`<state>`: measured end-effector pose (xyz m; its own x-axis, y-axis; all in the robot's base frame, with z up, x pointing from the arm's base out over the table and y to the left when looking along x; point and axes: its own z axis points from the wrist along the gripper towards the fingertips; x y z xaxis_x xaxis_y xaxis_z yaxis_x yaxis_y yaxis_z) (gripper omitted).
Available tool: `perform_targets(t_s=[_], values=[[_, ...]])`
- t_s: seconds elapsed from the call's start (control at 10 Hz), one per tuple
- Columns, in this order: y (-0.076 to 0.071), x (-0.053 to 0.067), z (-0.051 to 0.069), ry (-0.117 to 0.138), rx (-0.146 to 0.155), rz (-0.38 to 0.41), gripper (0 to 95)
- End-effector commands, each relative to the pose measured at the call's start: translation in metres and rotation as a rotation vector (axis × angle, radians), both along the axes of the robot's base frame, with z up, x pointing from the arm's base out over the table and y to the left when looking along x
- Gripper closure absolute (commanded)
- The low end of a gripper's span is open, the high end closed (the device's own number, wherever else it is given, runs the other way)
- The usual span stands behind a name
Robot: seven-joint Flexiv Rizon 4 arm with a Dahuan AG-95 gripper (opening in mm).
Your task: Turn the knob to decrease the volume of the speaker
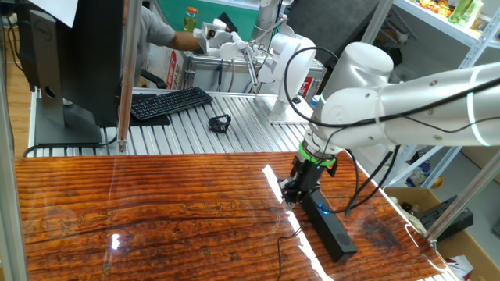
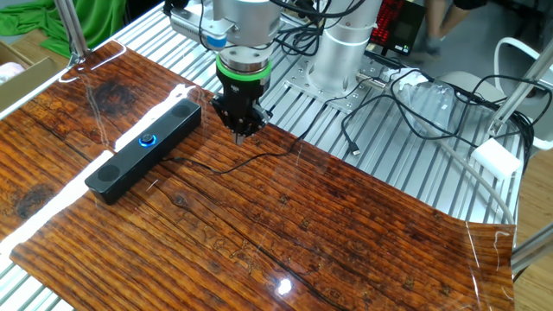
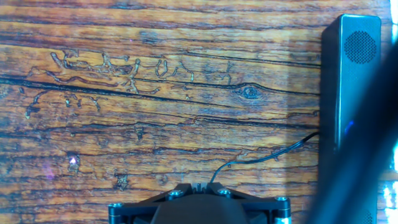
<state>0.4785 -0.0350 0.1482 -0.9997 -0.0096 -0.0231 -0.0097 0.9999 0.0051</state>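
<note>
My fingers are pressed together, holding nothing, hovering beside the speaker on the surface. The knob glows untouched; seemingly I'm mid-approach. Next I must shift over it, open, descend.

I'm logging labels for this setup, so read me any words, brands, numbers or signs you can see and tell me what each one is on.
No text can be read in any view.
Speaker: no brand or lettering shows; its knob shows only a blue ring of light.
Red display behind the arm's base: lit marks, too blurred to read.
Keyboard: key legends too small to read.
Bottle and shelf items: labels too small to read.
</note>
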Motion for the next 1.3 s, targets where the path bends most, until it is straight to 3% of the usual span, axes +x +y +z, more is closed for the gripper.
perform_targets(t_s=[0.1, 0.7, 0.9, 1.3], values=[[0.0005, 0.0007, -0.0005, -0.002, 0.016, -0.055, 95.0], [0.0005, 0.0007, -0.0005, 0.012, 0.011, -0.229, 95.0], [0.0005, 0.0007, -0.0005, 0.010, -0.010, -0.283, 95.0], [0.0005, 0.0007, -0.0005, 0.007, 0.000, -0.293, 95.0]])
